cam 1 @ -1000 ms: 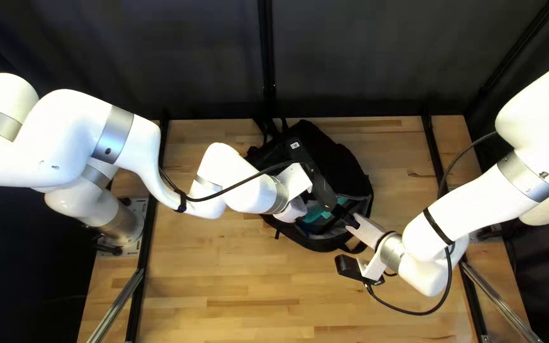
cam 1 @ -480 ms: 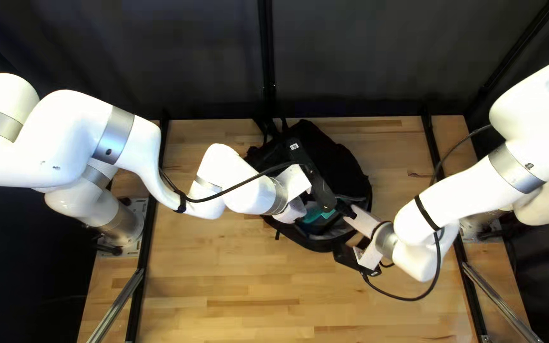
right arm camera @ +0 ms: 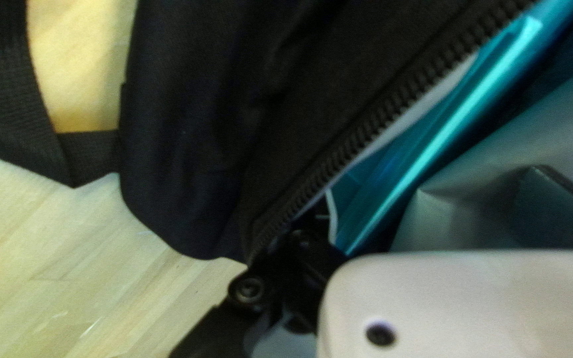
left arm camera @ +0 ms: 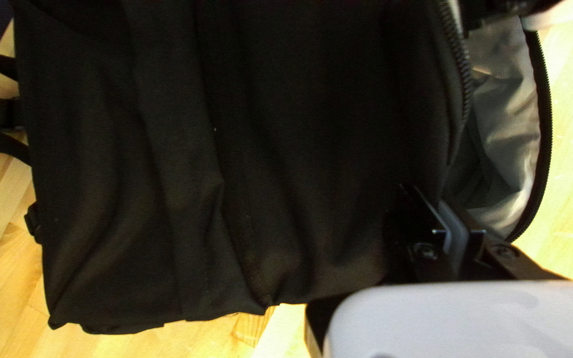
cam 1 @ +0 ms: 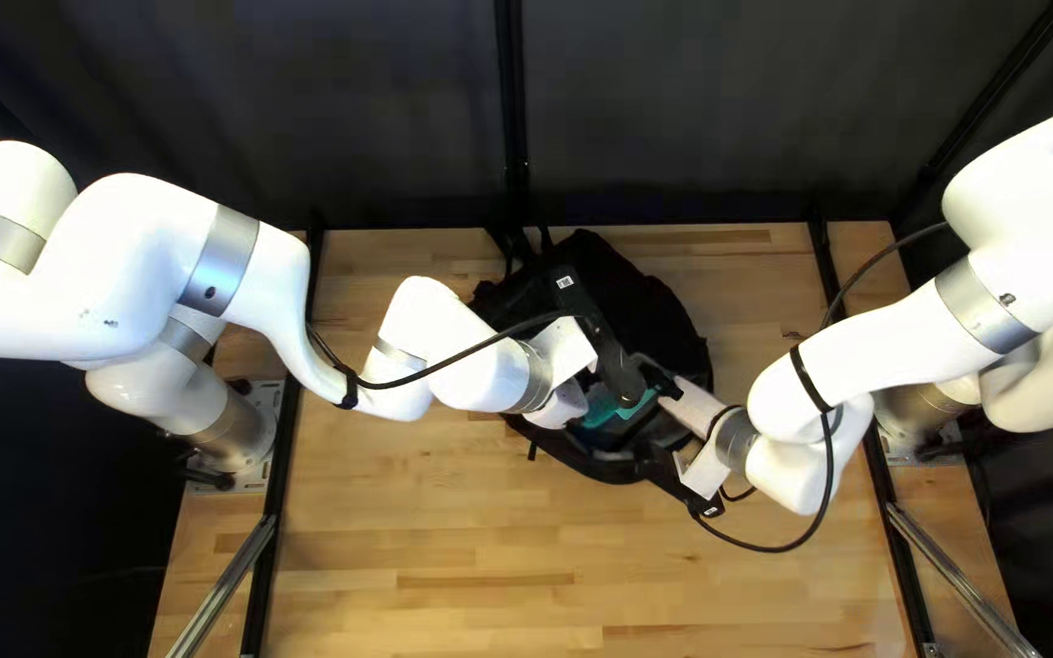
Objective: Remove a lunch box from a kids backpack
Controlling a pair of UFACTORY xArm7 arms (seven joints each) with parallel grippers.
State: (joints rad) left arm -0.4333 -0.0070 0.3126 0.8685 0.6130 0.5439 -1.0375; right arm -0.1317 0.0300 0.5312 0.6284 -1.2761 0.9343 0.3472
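"Where to look for the backpack [cam 1: 661,311]?"

"Near the middle of the worktop [cam 1: 429,548], toward the far edge. Black, with its opening toward the near side, between both arms."

"And the lunch box [cam 1: 612,408]?"

"Still inside the backpack, to judge by the teal showing in the opening. Lying between the two claws in the top left view. Bright and shiny in the right wrist view, just beside the open zipper [right arm camera: 379,126]."

"Left claw [cam 1: 561,405] pressed together or spread?"

"Pressed together. Set at the edge of the opening in its own wrist view, right by the black cloth and the grey lining [left arm camera: 509,99]. Mostly covered by its own camera mount in the top left view."

"Right claw [cam 1: 655,375], then?"

"Cannot tell. Partly hidden in its own wrist view, down at the end of the zipper, near the lunch box. Reaching in over the opening from the right in the top left view."

"Anything more around?"

"See the wide black strap [right arm camera: 4,99] looping out from the backpack, over the worktop. Also a black cable [cam 1: 795,542] hanging in a curve off the right arm, and a dark curtain [cam 1: 307,122] behind the worktop."
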